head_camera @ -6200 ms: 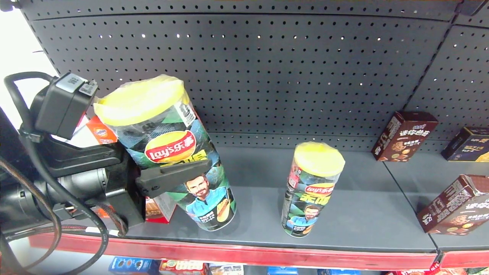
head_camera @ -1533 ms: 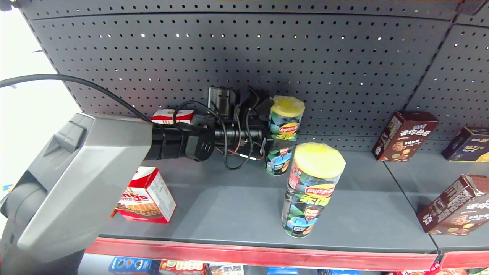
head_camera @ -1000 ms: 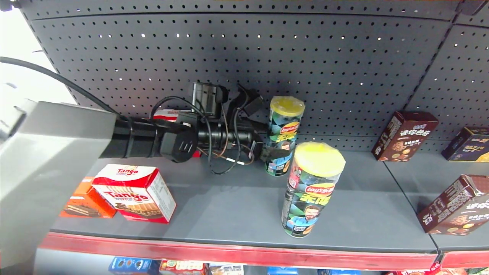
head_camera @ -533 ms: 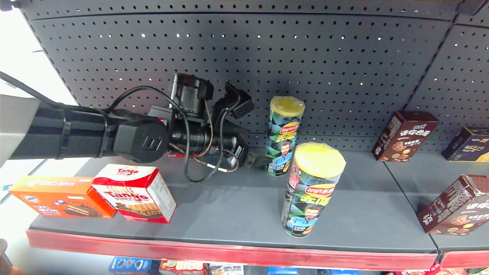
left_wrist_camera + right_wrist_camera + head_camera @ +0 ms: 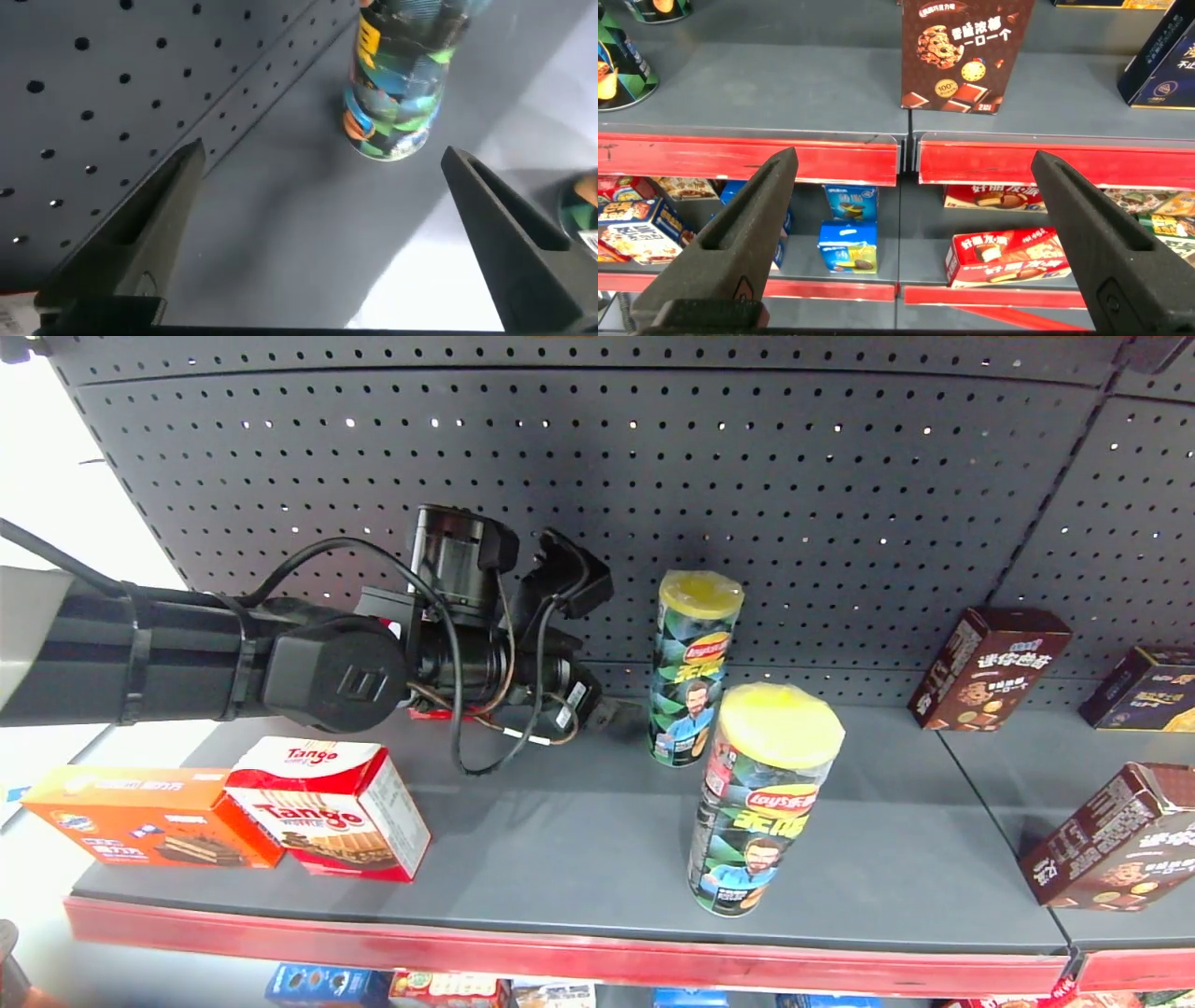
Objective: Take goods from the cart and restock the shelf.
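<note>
Two tall chip cans with yellow lids stand upright on the grey shelf. The back can is close to the pegboard, and the front can is nearer the red edge. My left gripper hangs just left of the back can, open and apart from it. In the left wrist view the back can stands beyond the open left gripper, with nothing between the fingers. My right gripper is open and empty in front of the shelf's red rail.
A red-and-white wafer box and an orange box sit at the shelf's front left. Brown cookie boxes stand on the right section. A cookie box faces the right wrist camera, with lower shelves of goods below.
My left gripper let go of the back chip can and drew back to the left. The can stays upright by the pegboard. The front can has not moved.
</note>
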